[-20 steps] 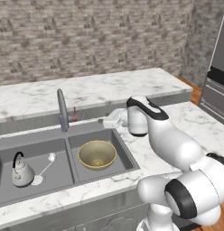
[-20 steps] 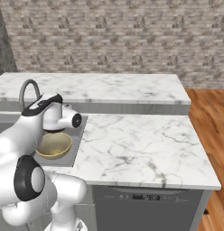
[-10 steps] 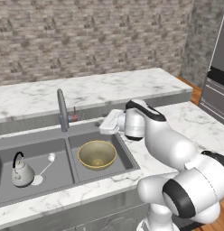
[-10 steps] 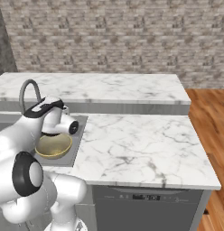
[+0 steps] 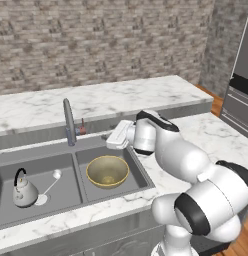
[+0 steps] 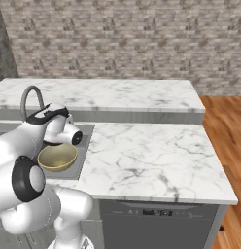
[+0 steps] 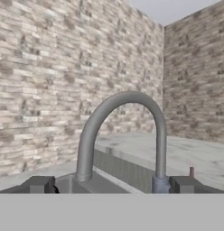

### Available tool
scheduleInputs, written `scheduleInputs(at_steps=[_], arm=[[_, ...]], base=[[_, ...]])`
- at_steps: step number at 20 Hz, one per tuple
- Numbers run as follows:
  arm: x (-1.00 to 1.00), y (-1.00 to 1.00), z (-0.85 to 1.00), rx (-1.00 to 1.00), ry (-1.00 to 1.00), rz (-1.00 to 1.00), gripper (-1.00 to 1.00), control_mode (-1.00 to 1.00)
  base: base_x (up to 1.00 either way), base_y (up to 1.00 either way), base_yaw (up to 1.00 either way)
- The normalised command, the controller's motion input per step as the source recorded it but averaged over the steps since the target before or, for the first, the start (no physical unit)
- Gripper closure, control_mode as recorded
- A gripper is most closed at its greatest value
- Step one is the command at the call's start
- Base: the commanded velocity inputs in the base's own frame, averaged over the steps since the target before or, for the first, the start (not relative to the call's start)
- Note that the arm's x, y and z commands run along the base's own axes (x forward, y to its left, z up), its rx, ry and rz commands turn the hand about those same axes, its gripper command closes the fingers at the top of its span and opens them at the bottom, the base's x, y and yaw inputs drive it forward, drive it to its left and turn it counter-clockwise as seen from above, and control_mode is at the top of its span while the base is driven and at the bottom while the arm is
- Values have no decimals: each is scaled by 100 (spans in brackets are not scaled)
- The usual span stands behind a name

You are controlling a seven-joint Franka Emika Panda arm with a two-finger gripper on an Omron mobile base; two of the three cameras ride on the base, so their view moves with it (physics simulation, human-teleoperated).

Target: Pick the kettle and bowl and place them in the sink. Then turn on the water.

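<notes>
Pincer (image 7: 111, 184) stands wide open, gripping nothing, its two dark tips low in the hand view either side of the tall curved grey faucet (image 7: 120, 135). Left of centre in the left base view, the grey steel double-basin sink (image 5: 143, 175) holds the wide olive-tan bowl (image 5: 107, 171) in one basin and the small pale kettle (image 5: 23, 190) in the other, sunk into the white marble tabletop (image 5: 216, 140).

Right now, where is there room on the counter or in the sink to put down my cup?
The white marble counter right of the sink is bare. So is the raised ledge behind the faucet. The sink is crowded: the bowl fills the right basin, while the kettle and a ladle share the left.
</notes>
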Motion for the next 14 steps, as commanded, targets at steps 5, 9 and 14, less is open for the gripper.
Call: scheduleInputs(at_steps=[5, 9, 14], arm=[[15, 0, 0, 0, -6, 0, -100, -100], [17, 0, 0, 0, -2, 0, -100, -100], [20, 3, 0, 0, 0, -1, -100, -100]], base=[[0, 0, 0], [0, 0, 0], [0, 0, 0]])
